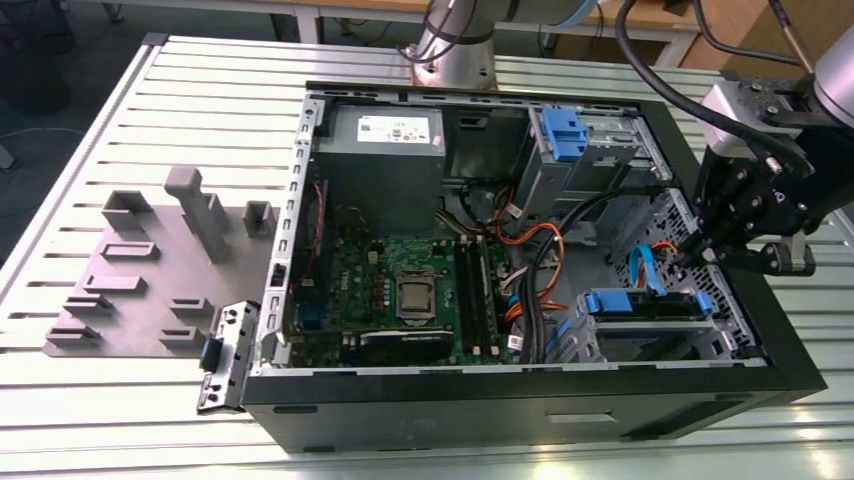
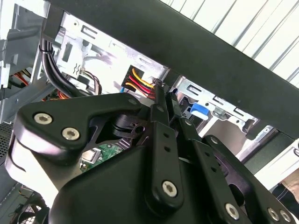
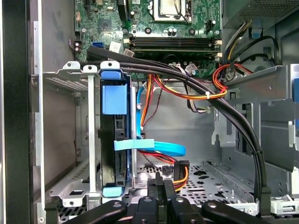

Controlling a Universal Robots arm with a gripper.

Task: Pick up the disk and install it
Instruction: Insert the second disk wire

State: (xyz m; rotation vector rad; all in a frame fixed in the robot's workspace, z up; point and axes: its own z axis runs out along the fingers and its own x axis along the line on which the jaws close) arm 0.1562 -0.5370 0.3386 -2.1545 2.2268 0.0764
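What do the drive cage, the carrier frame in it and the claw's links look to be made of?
Drive cage: bare sheet metal, likely steel; silver-grey, dull sheen, folded edges and punched holes. Carrier frame: probably moulded plastic; uniform bright blue, smooth, rounded tab. Claw links: matt black, held by shiny screws; coated metal or hard plastic, the look leaves it open.

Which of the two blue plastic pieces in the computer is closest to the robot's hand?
The lower blue piece, beside the hand; the other sits up near the power supply.
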